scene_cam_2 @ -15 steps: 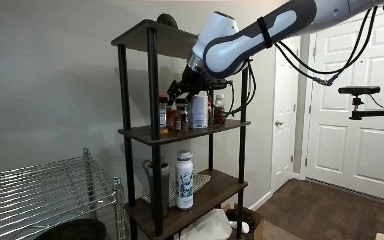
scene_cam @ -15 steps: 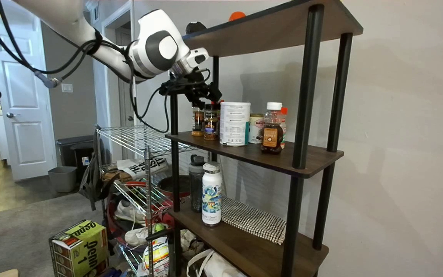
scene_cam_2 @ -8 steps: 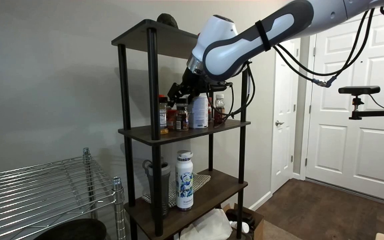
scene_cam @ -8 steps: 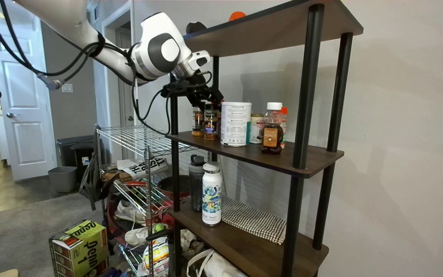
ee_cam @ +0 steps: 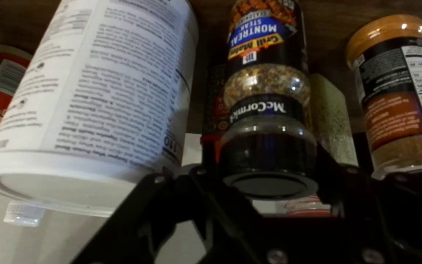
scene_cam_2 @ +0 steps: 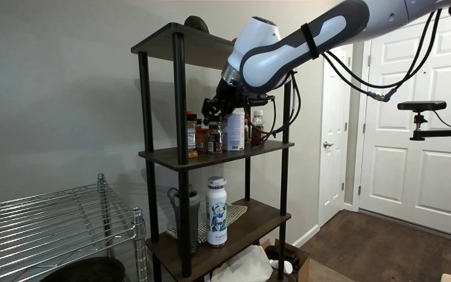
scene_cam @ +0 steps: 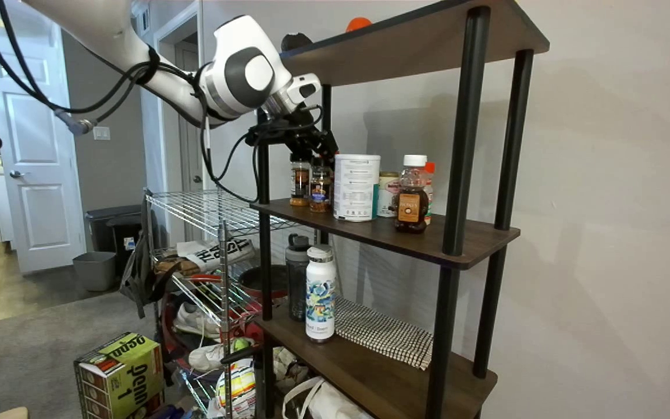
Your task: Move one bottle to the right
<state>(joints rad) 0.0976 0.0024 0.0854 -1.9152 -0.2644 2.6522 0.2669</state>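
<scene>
Farthest left in the wrist view sits a red, green and white container (ee_cam: 4, 73), with a small white cap (ee_cam: 24, 213) showing beneath it at lower left. A wide white tub (ee_cam: 101, 80) fills the upper left, and just right of it is a narrow dark container (ee_cam: 214, 95), mostly hidden. Upper centre belongs to the slim seasoning bottle (ee_cam: 266, 106), McCormick printed upside down on it, its black cap toward the bottom; the gripper (ee_cam: 268, 157) reaches up from below with a finger on each side of that cap, closing but not yet grasping it. Partly covered at the bottle's right stands a yellowish, box-like container (ee_cam: 331, 113), and at the right edge comes a second bottle (ee_cam: 398, 99) with orange-brown contents. In an exterior view the arm (scene_cam: 239, 70) enters from the upper left, and beneath its end, near the centre of the frame, the second bottle and the seasoning bottle stand side by side on the dark brown shelf (scene_cam: 436, 228), both upright, followed by the tub, a pale can (scene_cam: 388, 195) and a white-capped amber bottle (scene_cam: 411, 203).
</scene>
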